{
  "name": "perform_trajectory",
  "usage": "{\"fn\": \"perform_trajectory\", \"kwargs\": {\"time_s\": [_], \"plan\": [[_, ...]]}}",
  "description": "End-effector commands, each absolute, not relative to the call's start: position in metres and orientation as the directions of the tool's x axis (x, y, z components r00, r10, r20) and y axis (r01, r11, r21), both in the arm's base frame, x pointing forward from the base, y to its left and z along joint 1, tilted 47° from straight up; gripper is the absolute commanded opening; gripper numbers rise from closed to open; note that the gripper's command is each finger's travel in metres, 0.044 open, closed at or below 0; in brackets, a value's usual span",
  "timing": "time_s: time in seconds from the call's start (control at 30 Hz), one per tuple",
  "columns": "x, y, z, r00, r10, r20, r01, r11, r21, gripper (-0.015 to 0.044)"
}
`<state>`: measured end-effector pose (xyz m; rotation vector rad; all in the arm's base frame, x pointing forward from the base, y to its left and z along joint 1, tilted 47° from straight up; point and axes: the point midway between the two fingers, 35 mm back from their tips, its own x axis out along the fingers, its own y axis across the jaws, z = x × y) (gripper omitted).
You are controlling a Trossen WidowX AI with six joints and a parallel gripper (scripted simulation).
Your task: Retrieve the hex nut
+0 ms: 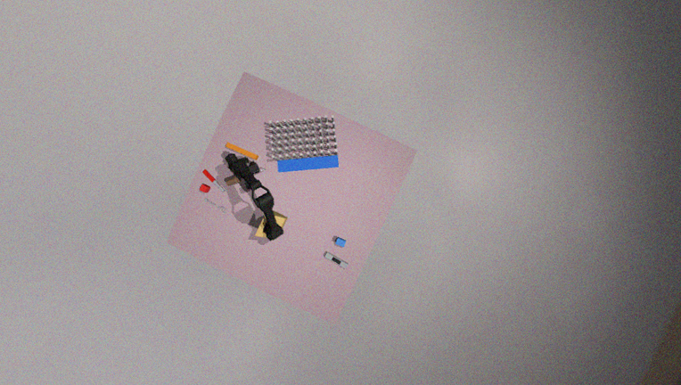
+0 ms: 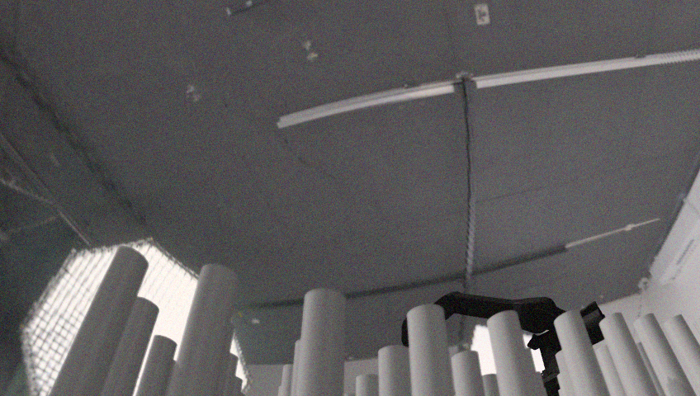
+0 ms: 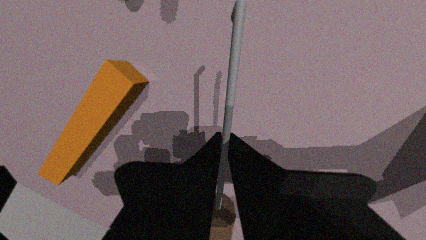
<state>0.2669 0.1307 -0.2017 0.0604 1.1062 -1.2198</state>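
Hex nut hidden from you among spacers (image 1: 304, 139) (image 2: 323, 338), upper middle of top view; your gripper (image 1: 260, 170) (image 3: 224, 136) clenches brown-handled rod tool (image 1: 232, 180) (image 3: 233, 75), lower centre of wrist view.

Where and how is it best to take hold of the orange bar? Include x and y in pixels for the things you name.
Probably grip the orange bar (image 1: 241, 151) (image 3: 95, 120) around its middle, coming from above, fingers across its two long sides: it lies flat, long and straight. The gripper (image 3: 224, 136) should first release the thin grey rod (image 3: 234, 65).

Bright window (image 2: 167, 284) under a dark grey ceiling (image 2: 343, 195).
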Motion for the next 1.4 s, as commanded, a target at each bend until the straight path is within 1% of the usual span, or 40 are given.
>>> {"fn": "perform_trajectory", "kwargs": {"time_s": [0.0,0.17,1.37], "plan": [[0.277,0.127,-0.201,-0.073,-0.713,-0.697,0.670,0.483,-0.564,0.0000],[0.285,0.124,-0.200,-0.072,-0.714,-0.696,0.589,0.533,-0.608,0.0000],[0.281,0.090,-0.232,-0.071,-0.713,-0.698,0.595,0.531,-0.603,0.0000]]}}
